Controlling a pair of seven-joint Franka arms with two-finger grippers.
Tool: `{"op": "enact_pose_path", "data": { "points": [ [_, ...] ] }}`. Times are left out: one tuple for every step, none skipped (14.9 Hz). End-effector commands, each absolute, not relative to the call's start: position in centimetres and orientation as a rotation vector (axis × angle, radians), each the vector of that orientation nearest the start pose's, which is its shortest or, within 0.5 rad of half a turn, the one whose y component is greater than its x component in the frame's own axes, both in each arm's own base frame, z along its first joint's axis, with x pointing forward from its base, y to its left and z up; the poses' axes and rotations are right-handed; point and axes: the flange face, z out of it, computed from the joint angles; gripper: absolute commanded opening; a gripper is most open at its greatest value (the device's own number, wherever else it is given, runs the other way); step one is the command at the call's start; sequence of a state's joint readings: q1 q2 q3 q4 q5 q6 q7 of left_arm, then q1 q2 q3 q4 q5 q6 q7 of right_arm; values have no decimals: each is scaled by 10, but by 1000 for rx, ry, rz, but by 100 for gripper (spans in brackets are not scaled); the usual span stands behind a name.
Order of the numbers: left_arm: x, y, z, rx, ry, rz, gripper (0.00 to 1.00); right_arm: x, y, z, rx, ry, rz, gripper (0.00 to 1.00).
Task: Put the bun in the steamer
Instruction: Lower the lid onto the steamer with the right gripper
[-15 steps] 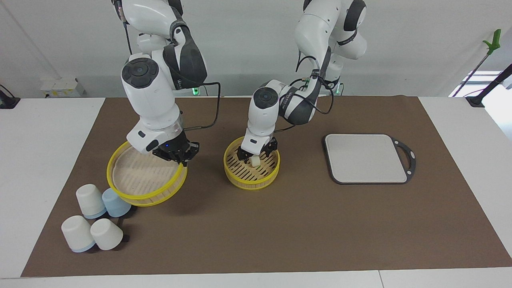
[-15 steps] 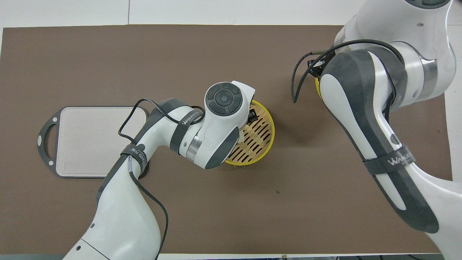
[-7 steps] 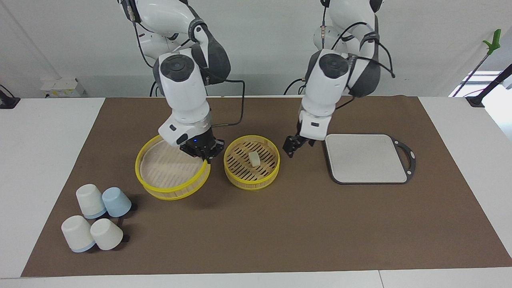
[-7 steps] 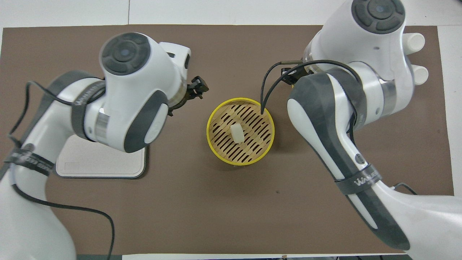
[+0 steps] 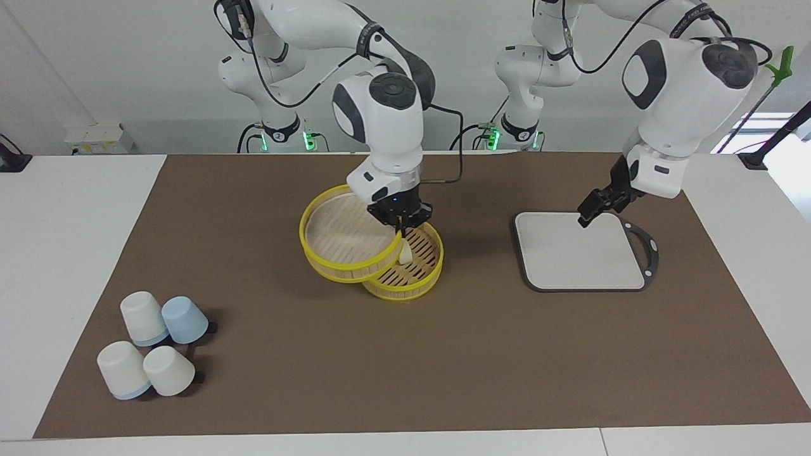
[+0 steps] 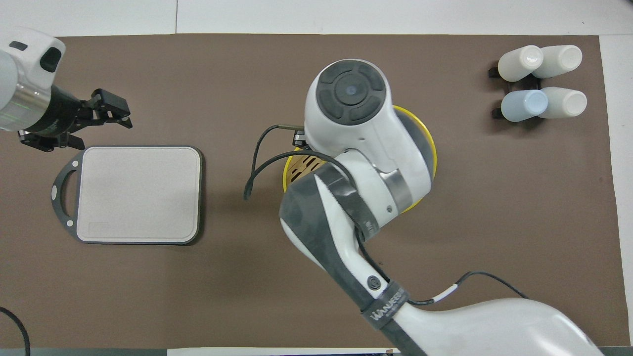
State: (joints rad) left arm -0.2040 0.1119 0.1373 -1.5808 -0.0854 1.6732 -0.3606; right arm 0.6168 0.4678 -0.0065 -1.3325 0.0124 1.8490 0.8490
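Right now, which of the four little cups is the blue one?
The blue cup is the one nearest the steamer, next to a white cup in the pair closer to the robots. The other three are white.

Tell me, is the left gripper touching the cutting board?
Apart. The facing view shows the left gripper raised over the cutting board, open and holding nothing.

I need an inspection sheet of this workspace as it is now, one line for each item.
Surface: brown mat on a white table.
Job's things: bun lies in the steamer; lid tier held tilted, partly over the steamer.
Clutter: cutting board; four upturned cups.
Grippers: right gripper shut on the lid tier's rim; left gripper open, over the cutting board's edge.
Cables: black cable along the right arm.
Surroundings: white wall; a small white box and a green-tipped rod.
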Motion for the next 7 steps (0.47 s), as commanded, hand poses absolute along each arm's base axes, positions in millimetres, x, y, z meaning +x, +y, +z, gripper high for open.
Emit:
{"op": "enact_pose_path", "data": {
  "points": [
    [580,-30,575,-3170,-362,78,100,586,450,455,-3067,447,-81,0],
    [580,-23,579,-3151,-325,68,100,588,456,451,-3062,458,-86,0],
    [580,-19,586,-3129,-288,58,100,589,458,443,-3060,472,-84,0],
    [579,-12,592,-3120,-238,62,100,586,466,439,-3063,460,-85,0],
    [577,1,596,-3123,-216,65,100,585,470,440,-3055,453,-99,0],
    [573,12,600,-3127,-207,68,100,585,472,439,-3048,448,-107,0],
    [568,24,601,-3135,-202,91,100,586,473,435,-3044,446,-111,0]
  ]
}}
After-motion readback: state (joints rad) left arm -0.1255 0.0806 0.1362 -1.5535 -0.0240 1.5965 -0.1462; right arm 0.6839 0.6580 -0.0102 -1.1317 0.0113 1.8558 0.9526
